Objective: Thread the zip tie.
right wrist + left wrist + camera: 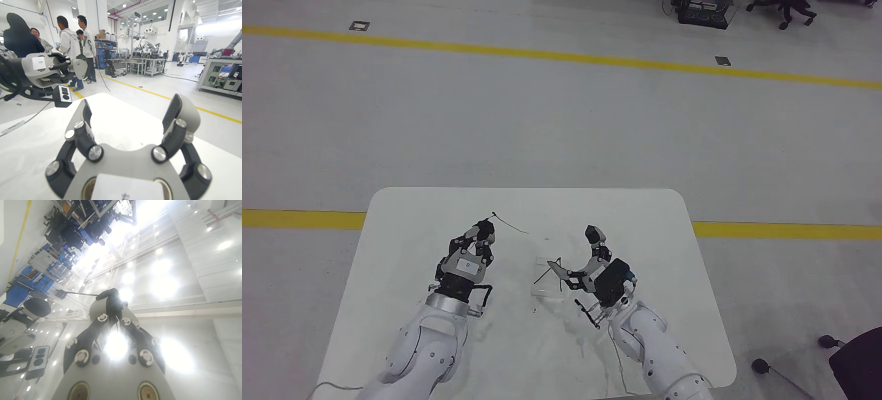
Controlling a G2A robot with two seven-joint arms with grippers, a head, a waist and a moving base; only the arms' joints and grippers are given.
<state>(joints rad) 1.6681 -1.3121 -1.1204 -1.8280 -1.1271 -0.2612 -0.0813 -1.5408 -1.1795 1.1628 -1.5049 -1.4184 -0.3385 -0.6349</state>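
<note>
Left gripper (110,295) is clamped shut on a thin black plastic zip tie (81,293), which is held up off the white rounded table (642,215). Right gripper (130,100) has its fingers spread wide and holds nothing, low over the table near the left one.

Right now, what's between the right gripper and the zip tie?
In the top view, bare table separates right gripper and zip tie; a wiry thing, too small to identify, lies beside that stretch.

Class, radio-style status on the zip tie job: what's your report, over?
Left gripper shut on zip tie, held above table. Right gripper open, empty. Zip tie bent, not yet threaded.
</note>
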